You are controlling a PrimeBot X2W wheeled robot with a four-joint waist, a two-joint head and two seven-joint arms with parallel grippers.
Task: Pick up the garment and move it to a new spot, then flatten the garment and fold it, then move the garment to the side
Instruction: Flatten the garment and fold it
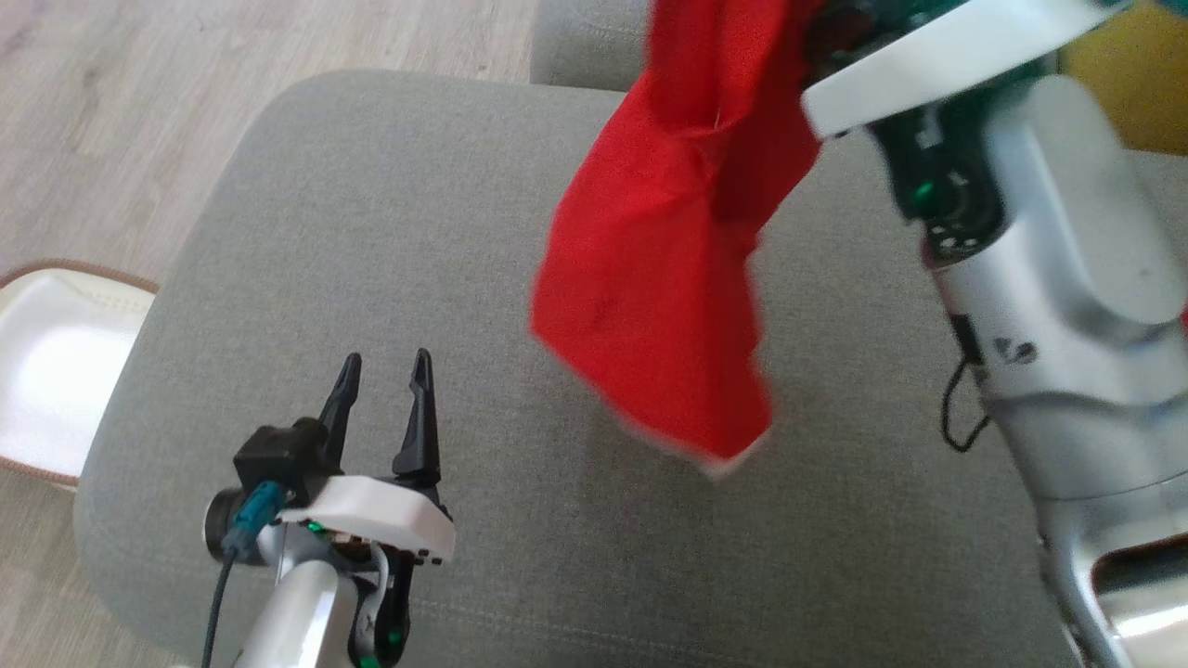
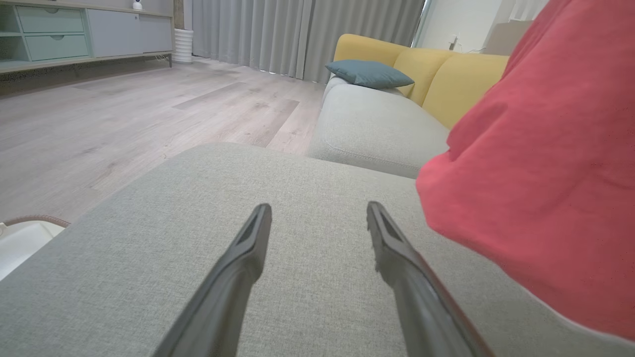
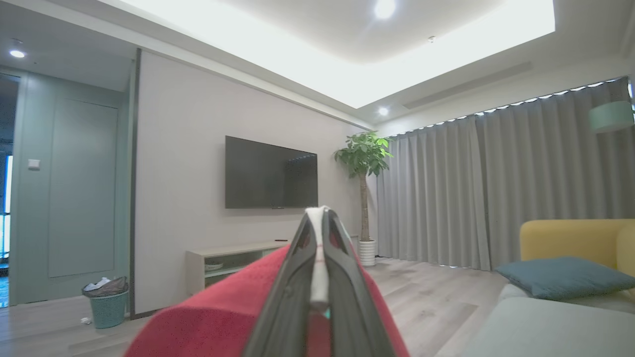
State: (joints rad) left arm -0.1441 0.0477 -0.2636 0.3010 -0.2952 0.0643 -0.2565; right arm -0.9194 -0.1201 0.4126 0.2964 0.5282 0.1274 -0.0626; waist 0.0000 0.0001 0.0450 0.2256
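The red garment (image 1: 668, 269) hangs in the air over the grey cushion (image 1: 390, 241), its lower corner close above the fabric. My right gripper (image 3: 317, 223) is shut on the garment's white-edged hem, and red cloth (image 3: 223, 317) drapes away below its fingers. In the head view the right arm (image 1: 1039, 278) reaches in from the right, and the cloth hides that gripper's fingertips. My left gripper (image 1: 382, 371) stands open low over the cushion's near left part, with nothing between its fingers (image 2: 248, 248). The garment (image 2: 545, 198) hangs to the right of them.
The grey cushion's rounded left edge drops to the wooden floor (image 1: 111, 102). A white object with a brown rim (image 1: 46, 371) lies on the floor at the left. A second grey seat (image 2: 377, 129) with a teal pillow (image 2: 369, 73) and yellow backrest (image 2: 436, 69) lies beyond.
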